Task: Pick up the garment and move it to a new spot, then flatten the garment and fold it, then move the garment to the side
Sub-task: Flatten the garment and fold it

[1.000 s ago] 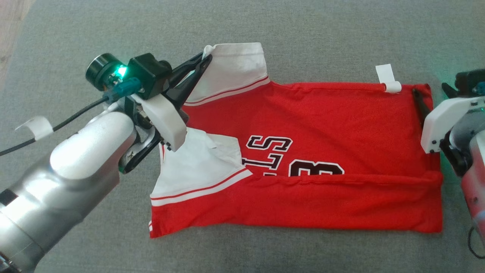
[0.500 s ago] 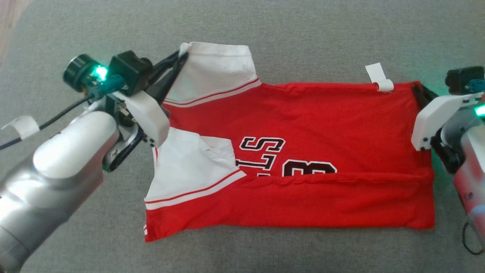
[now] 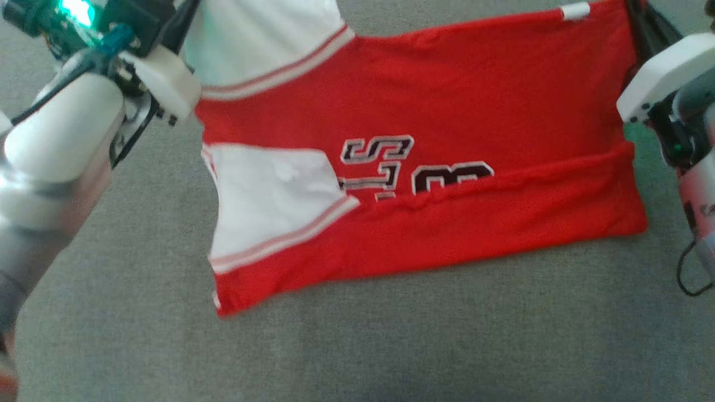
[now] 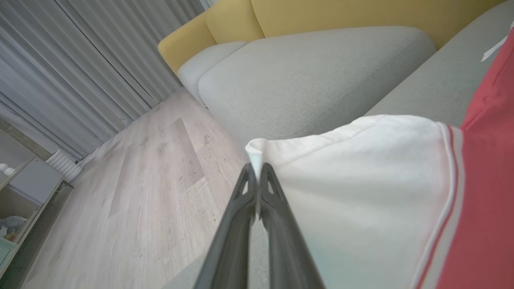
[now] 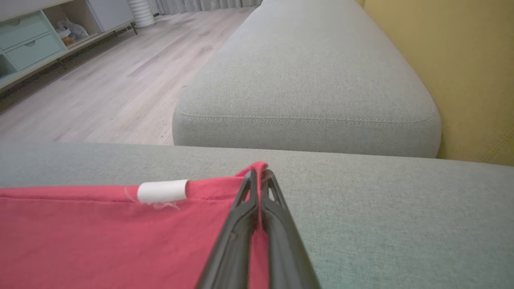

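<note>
The red sports jersey with white sleeves and black-and-white lettering (image 3: 447,106) lies spread across the grey fabric sofa seat (image 3: 391,346), so the pick-up, the move to a new spot and the flattening look done. Folding seems under way. The long edge at 6 o'clock is already turned up over the body and covers the lower part of the lettering, with a white sleeve lying at 9 o'clock of it.

The left gripper (image 4: 256,168), at 11 o'clock in the head view, has its fingers pressed together on the tip of the far white sleeve, which looks raised off the seat. The right gripper (image 5: 259,174), at 1 o'clock in the head view, is likewise pinched narrow on the far red hem corner, just beside a small white tag (image 5: 162,191).

With both far corners held, the step in hand is probably the second lengthwise fold, bringing the 12 o'clock edge down toward 6 o'clock. Left to do, as I judge it: lay that fold, perhaps fold across, then carry the bundle to the side.
</note>
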You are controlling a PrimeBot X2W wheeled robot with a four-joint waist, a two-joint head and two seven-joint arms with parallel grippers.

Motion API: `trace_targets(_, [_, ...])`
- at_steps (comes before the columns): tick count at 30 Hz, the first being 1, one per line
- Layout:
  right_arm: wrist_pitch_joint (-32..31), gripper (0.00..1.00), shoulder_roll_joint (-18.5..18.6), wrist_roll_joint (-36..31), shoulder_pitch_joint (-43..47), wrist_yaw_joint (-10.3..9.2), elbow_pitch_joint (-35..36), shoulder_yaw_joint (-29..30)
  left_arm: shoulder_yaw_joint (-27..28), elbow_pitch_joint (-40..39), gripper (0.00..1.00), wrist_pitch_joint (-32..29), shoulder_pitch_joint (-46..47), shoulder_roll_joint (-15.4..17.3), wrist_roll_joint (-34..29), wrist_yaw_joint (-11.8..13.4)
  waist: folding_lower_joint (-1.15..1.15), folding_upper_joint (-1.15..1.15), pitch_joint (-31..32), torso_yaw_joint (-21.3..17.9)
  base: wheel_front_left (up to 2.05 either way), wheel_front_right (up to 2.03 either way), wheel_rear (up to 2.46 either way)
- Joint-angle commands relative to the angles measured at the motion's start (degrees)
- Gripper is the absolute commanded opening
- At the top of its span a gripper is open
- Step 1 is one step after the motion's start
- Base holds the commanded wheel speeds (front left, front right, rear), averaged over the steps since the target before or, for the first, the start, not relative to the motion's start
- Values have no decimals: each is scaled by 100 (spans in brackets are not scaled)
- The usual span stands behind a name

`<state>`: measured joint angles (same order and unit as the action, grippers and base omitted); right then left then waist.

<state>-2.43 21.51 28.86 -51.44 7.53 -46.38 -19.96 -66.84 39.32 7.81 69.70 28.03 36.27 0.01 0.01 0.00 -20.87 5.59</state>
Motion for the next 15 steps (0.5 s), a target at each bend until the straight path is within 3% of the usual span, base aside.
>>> trace_targets(1, [128, 0, -39, 76, -189, -4, 119, -65, 243, 143, 0, 177, 384, 70, -31, 23, -1, 0, -37, -42, 0, 0, 0])
trace_targets(7, [477, 0, -120, 212, -360, -4, -110, -128, 222, 807, 0, 544, 672, -212, -204, -55, -1, 0, -27, -73, 0, 0, 0])
trace_targets(15, [674, 0, -18, 561, -138, -4, -267, -343, 243, 1048, 0, 690, 439, -341, -174, -251, -1, 0, 188, -1, 0, 0, 0])
